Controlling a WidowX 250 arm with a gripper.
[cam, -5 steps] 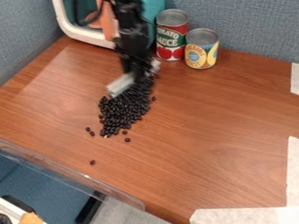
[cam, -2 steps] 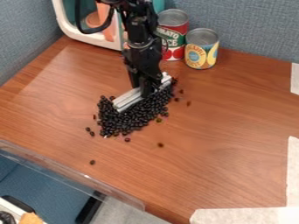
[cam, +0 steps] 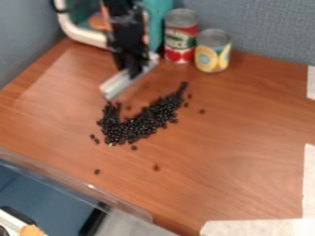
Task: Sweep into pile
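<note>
My black two-finger claw (cam: 133, 72) grips the straight silvery-white bar (cam: 115, 86) crosswise, presumably to sweep the small black beans (cam: 138, 125) broadly.

Your wood-grain worktop (cam: 227, 138) carries a curved heap of black beans (cam: 138, 126) on the camera side of your jaws, strays around it. Beyond your jaws, to the view's right, stand a red-labelled can (cam: 180, 39) and a yellow-labelled can (cam: 212, 54); pale strips (cam: 309, 179) lie well apart from your jaws, farther right.
</note>
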